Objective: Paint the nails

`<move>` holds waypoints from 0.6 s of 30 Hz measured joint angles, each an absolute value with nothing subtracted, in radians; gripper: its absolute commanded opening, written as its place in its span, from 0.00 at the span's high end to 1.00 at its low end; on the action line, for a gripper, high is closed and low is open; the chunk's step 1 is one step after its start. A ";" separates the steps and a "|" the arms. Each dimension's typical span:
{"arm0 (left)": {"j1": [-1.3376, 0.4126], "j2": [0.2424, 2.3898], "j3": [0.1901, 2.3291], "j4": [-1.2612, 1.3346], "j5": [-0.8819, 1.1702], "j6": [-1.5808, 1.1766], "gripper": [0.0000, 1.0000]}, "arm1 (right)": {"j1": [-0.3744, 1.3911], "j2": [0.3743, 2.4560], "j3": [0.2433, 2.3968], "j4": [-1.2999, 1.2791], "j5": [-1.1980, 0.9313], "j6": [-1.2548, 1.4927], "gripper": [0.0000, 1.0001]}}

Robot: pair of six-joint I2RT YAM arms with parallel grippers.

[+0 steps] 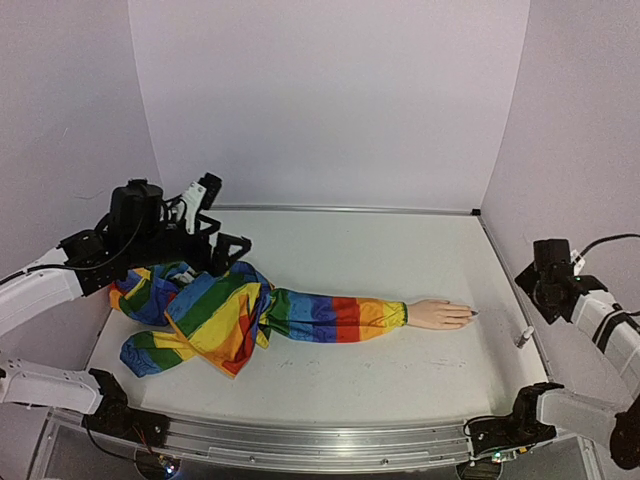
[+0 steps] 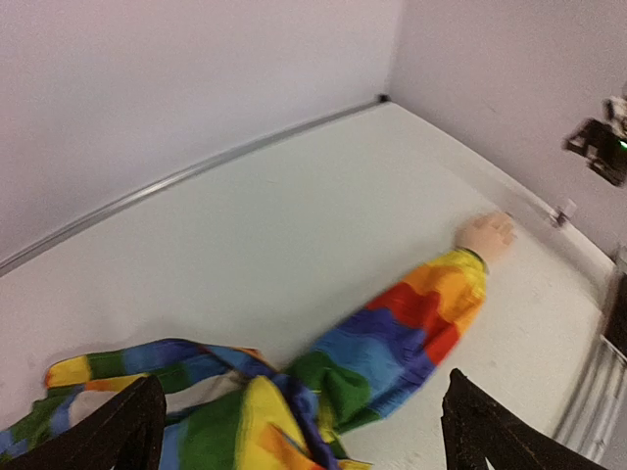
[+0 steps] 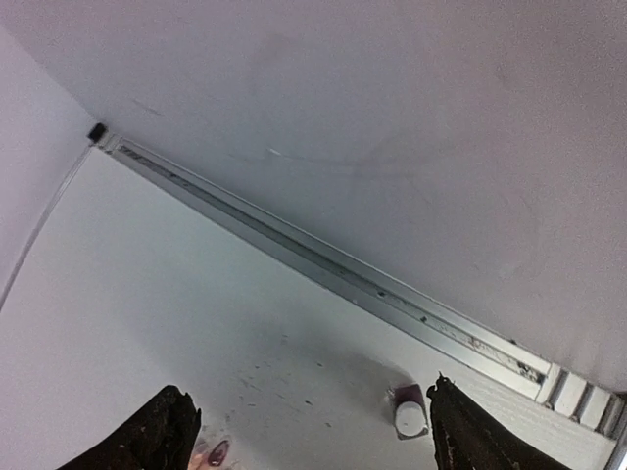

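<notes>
Nails (image 1: pixel 470 315) too small to sort painted from bare from above — just a dark speck at the tip of the mannequin hand (image 1: pixel 440 314). Left wrist view blurred; hand a pale blob. Right wrist view: hand cut off at bottom edge, one dark nail showing. Bottle (image 1: pixel 522 338) right of hand — detail unreadable.

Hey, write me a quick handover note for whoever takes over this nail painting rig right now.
Left gripper: jaws open, empty, above the bunched end of the rainbow sleeve.
Right gripper: jaws open, empty, near the polish bottle.
Mannequin hand: lies flat, fingertips toward the bottle.
Done: the nails look dark at the tips; how many are painted is too small to tell.
Left: nothing is held, so pick up the polish and finish.
</notes>
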State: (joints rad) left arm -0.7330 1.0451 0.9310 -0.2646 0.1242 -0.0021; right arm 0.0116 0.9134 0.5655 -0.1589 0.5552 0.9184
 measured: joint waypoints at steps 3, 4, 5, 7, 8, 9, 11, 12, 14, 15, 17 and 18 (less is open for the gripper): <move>-0.616 0.998 0.929 -0.275 0.017 -0.047 0.00 | 0.009 0.831 0.624 -0.088 0.413 0.695 0.02; -0.579 0.984 0.929 -0.283 -0.008 -0.055 0.00 | 0.009 0.811 0.643 -0.059 0.344 0.623 0.02; -0.543 0.969 0.929 -0.294 -0.032 -0.059 0.00 | 0.009 0.797 0.662 -0.030 0.273 0.554 0.02; -0.487 0.946 0.939 -0.324 -0.065 -0.059 0.00 | 0.009 0.788 0.700 0.002 0.156 0.444 0.02; -0.457 0.940 0.956 -0.346 -0.076 -0.053 0.00 | 0.009 0.792 0.725 0.010 0.107 0.393 0.02; -0.439 0.938 0.971 -0.360 -0.083 -0.049 0.00 | 0.010 0.800 0.754 0.013 0.067 0.348 0.02; -0.380 0.936 1.019 -0.387 -0.081 -0.034 0.00 | 0.010 0.820 0.812 0.013 0.019 0.274 0.02; -0.355 0.936 1.040 -0.395 -0.081 -0.027 0.00 | 0.010 0.829 0.839 0.012 0.007 0.245 0.02; -0.303 0.936 1.090 -0.410 -0.082 -0.011 0.00 | 0.010 0.841 0.884 0.010 -0.006 0.197 0.02; -0.287 0.934 1.111 -0.416 -0.086 0.001 0.00 | 0.010 0.845 0.905 0.008 -0.009 0.177 0.02; -0.276 0.927 1.140 -0.421 -0.092 0.015 0.00 | 0.010 0.852 0.937 0.007 -0.009 0.146 0.02; -0.275 0.922 1.147 -0.420 -0.093 0.023 0.01 | 0.010 0.855 0.952 0.007 -0.008 0.132 0.02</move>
State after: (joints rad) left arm -0.2749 0.9218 1.1465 -0.4198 -0.0925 0.0235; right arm 0.0097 0.8555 0.9520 0.0071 -0.0082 0.1318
